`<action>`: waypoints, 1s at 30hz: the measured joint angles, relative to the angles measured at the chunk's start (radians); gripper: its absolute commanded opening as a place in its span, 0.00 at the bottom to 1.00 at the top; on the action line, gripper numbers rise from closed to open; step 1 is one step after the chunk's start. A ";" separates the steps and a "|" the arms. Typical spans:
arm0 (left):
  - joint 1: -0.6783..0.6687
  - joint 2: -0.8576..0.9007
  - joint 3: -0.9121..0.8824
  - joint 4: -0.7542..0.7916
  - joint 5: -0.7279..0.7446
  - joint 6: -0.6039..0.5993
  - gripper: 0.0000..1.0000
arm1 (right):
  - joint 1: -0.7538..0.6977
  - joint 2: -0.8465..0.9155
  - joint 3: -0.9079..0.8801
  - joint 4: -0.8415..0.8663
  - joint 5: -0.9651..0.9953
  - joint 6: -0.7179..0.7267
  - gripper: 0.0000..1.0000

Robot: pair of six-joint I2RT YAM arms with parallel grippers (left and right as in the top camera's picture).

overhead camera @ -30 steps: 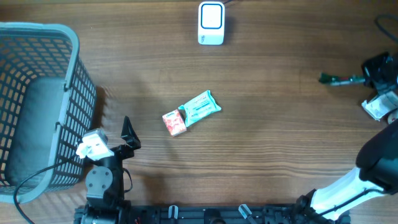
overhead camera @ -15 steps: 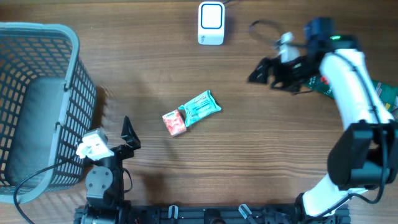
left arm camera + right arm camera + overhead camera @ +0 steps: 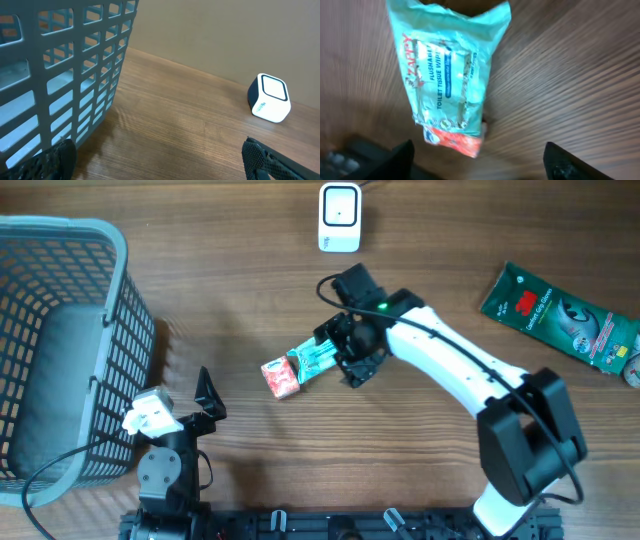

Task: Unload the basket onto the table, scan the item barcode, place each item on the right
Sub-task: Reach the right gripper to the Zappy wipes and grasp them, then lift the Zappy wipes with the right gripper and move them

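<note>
My right end effector (image 3: 479, 152) hangs just over the wipes pack (image 3: 447, 75), its two fingers spread wide with nothing between them; in the wrist view the pack lies flat on the counter (image 3: 200, 290) ahead of the fingertips, printed face up, near the middle of the counter. I see no barcode on that face, so I judge it sits on the underside or a seam. To do this step well I would come down across the pack's narrow width, not its length, and pinch near the middle so the soft film does not fold or sag. Then I would lift and turn the hidden face toward the barcode scanner (image 3: 339, 218), which stands at the far edge, well apart from the pack. What may get in the way is the small red box (image 3: 281, 377) touching the pack's near end: a finger set too close to that end could catch it or drag it along, so I would keep the grip toward the far half. The wrist picture is blurred, so I would let it settle before closing. The green packet (image 3: 555, 310) lies far off to my right and the basket (image 3: 100, 240) to my left, neither on the path to the scanner. My left end effector (image 3: 160, 167) is parked beside the basket, fingers wide and holding nothing.
</note>
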 measured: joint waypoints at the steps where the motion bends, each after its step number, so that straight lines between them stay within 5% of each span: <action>1: 0.000 0.000 0.000 0.000 0.000 0.000 1.00 | 0.014 0.020 -0.002 0.051 0.008 0.051 0.83; 7: 0.000 0.000 0.000 0.000 0.000 0.000 1.00 | 0.027 0.153 -0.001 0.132 0.031 0.154 0.61; 9: 0.000 0.000 0.000 0.000 0.000 0.000 1.00 | 0.027 0.156 0.006 0.137 0.043 0.179 0.38; 11: 0.000 0.000 0.000 0.000 0.000 0.000 1.00 | 0.030 0.159 0.022 0.122 0.085 0.189 0.04; 17: 0.000 0.000 0.000 0.000 0.000 0.000 1.00 | 0.037 0.146 0.047 0.048 0.161 0.094 0.04; 25: 0.000 0.000 0.000 0.000 0.000 0.000 1.00 | -0.054 -0.034 0.069 -0.619 -0.053 -0.031 0.04; 26: 0.000 0.000 0.000 0.000 0.000 0.000 1.00 | -0.054 -0.043 0.069 -0.672 -0.109 -0.015 0.11; 27: 0.000 0.000 0.000 0.000 0.000 0.000 1.00 | -0.054 -0.043 0.069 -0.699 -0.161 -0.003 0.54; 28: 0.000 0.000 0.000 0.000 0.000 0.000 1.00 | -0.054 -0.044 0.068 -0.687 -0.175 -0.004 0.81; 29: 0.000 0.000 0.000 0.000 0.000 0.000 1.00 | -0.054 -0.044 0.065 -0.624 -0.174 -0.058 1.00; 30: 0.000 0.000 0.000 0.000 0.000 0.000 1.00 | -0.054 -0.044 0.065 -0.546 -0.159 -0.173 1.00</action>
